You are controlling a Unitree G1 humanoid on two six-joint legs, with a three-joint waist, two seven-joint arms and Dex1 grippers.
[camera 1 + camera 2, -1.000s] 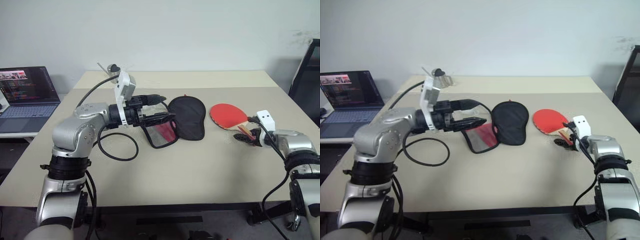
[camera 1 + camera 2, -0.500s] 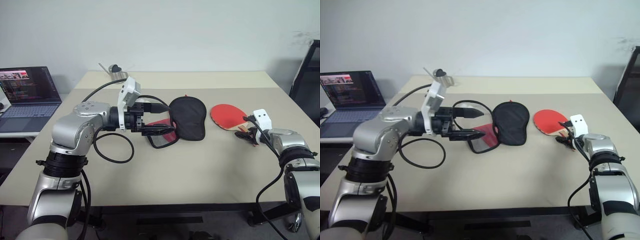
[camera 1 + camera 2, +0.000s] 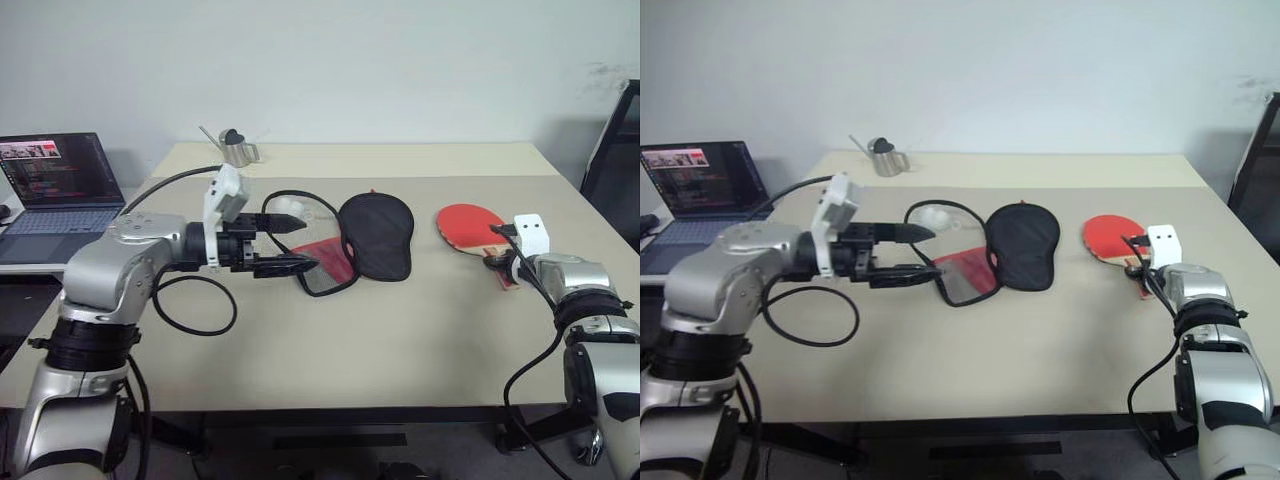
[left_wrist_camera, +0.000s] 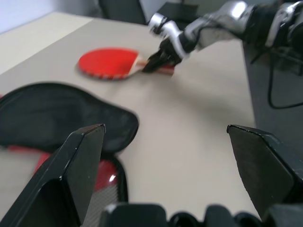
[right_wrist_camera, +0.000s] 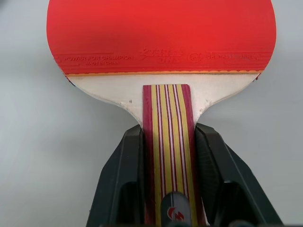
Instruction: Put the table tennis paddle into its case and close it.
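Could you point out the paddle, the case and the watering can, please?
paddle (image 5: 161,33), right wrist view, red rubber face.
case (image 3: 378,232), left eye view, black fabric side.
watering can (image 3: 883,158), right eye view, metal body.

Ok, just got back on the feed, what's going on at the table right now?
The right gripper is closed on the handle of the table tennis paddle, which sits at the robot's right side of the table. The case lies unzipped and spread open mid-table, with nothing inside it. The left gripper hovers open beside the case, not touching it. The paddle isn't in the case yet.
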